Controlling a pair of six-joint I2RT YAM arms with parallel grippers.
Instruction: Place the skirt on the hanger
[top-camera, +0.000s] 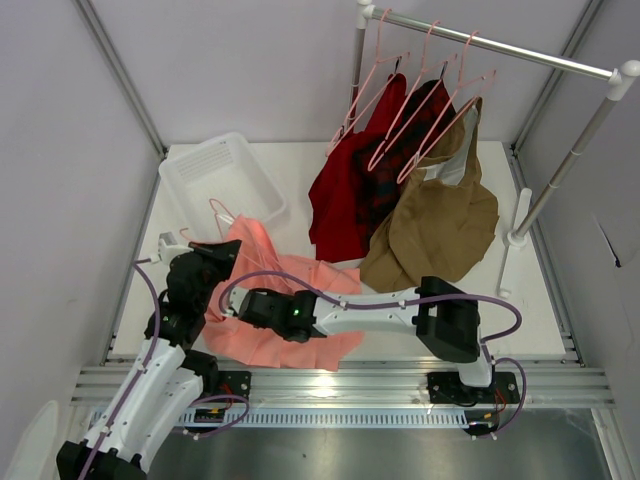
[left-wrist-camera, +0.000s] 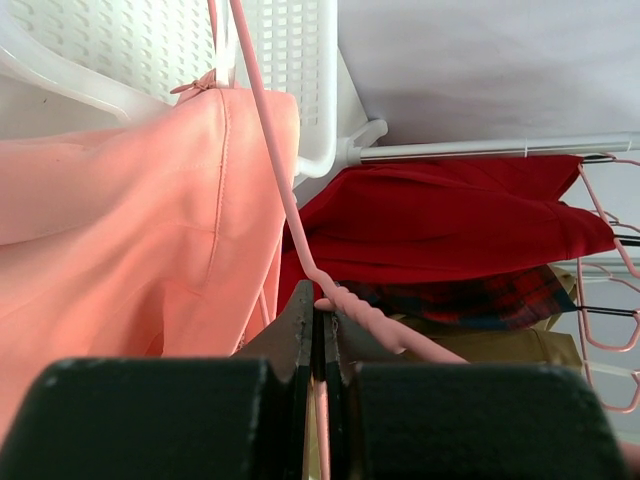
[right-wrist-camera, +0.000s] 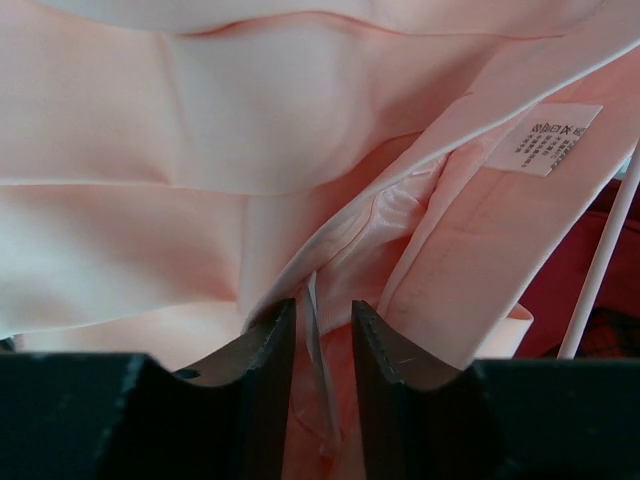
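Observation:
The salmon-pink skirt (top-camera: 285, 290) lies crumpled on the table's front left. It fills the right wrist view (right-wrist-camera: 200, 120), with its white label (right-wrist-camera: 545, 137) at the upper right. The thin pale-pink hanger (top-camera: 222, 213) sticks up at the skirt's far left edge. My left gripper (top-camera: 213, 253) is shut on the hanger's wire (left-wrist-camera: 270, 150), which runs out from between the jaws (left-wrist-camera: 322, 312). My right gripper (top-camera: 250, 305) rests on the skirt's middle part. Its jaws stand narrowly apart (right-wrist-camera: 323, 312) around a fold of the skirt's waistband. The hanger's rod (right-wrist-camera: 605, 250) shows at the right.
A white perforated basket (top-camera: 220, 175) stands at the back left, just behind the hanger. A silver rail (top-camera: 500, 45) on a white stand (top-camera: 520, 225) carries a dark red garment (top-camera: 350, 190), a tan-brown garment (top-camera: 440, 225) and several pink hangers (top-camera: 440, 95).

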